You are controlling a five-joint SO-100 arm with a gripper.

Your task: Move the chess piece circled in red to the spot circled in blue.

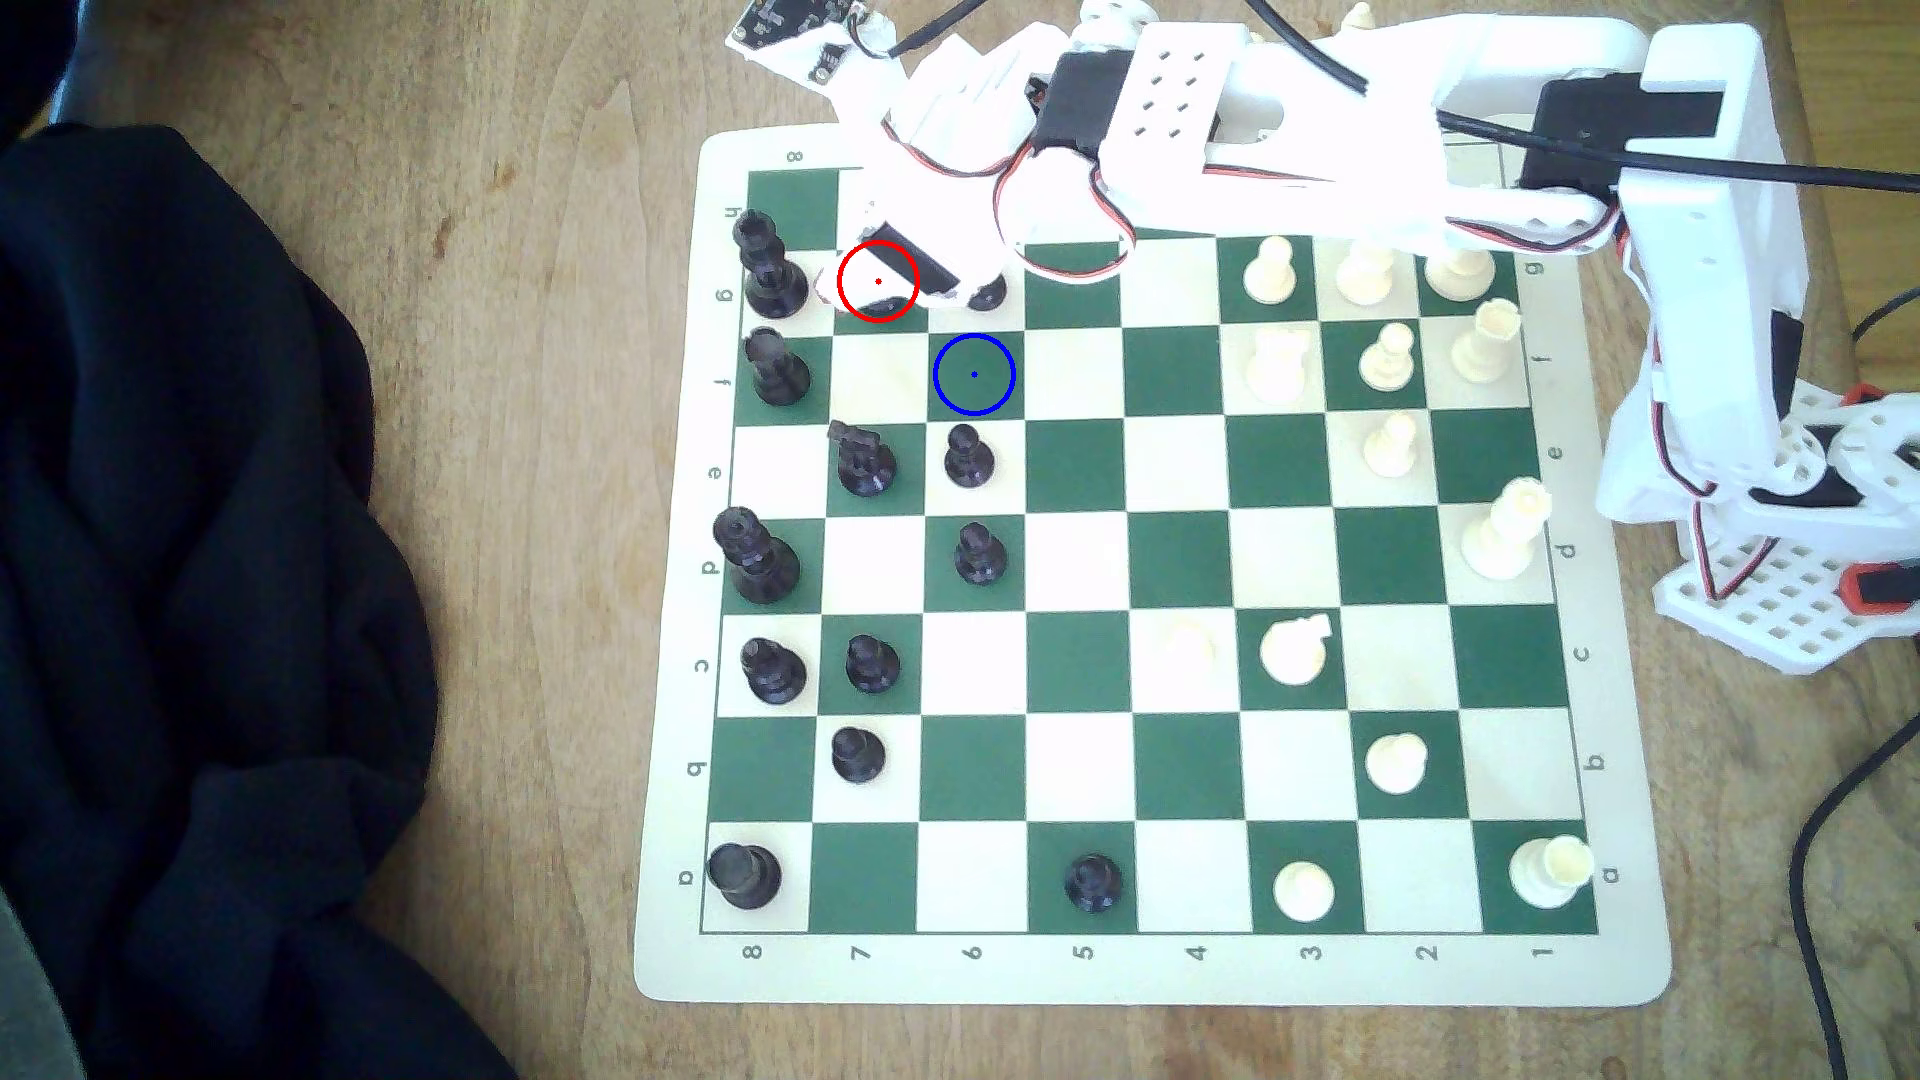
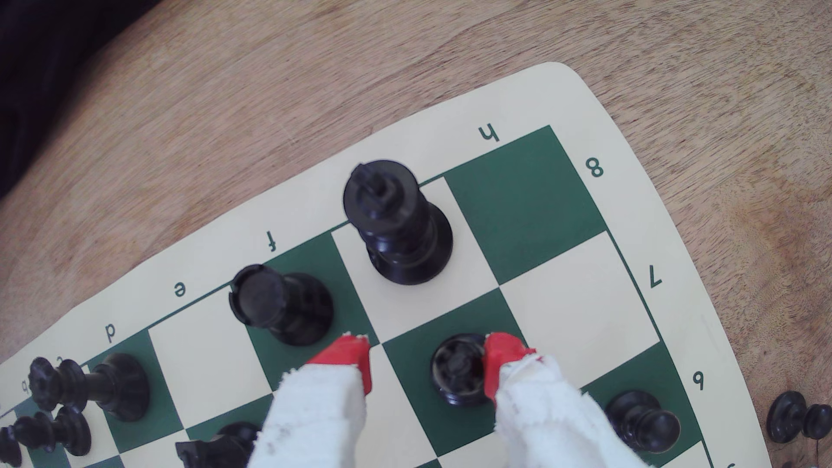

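The gripper [image 2: 425,360] stands partly open over the chess piece [image 2: 459,371], which sits upright on its green square between the red fingertips [image 2: 497,355], right against one and well clear of the other. That lopsided fit looks risky to me: closing could shove or tip it. The spot [image 1: 974,375] lies just beside the gripper, a pawn [image 1: 968,457] right behind it to bump.
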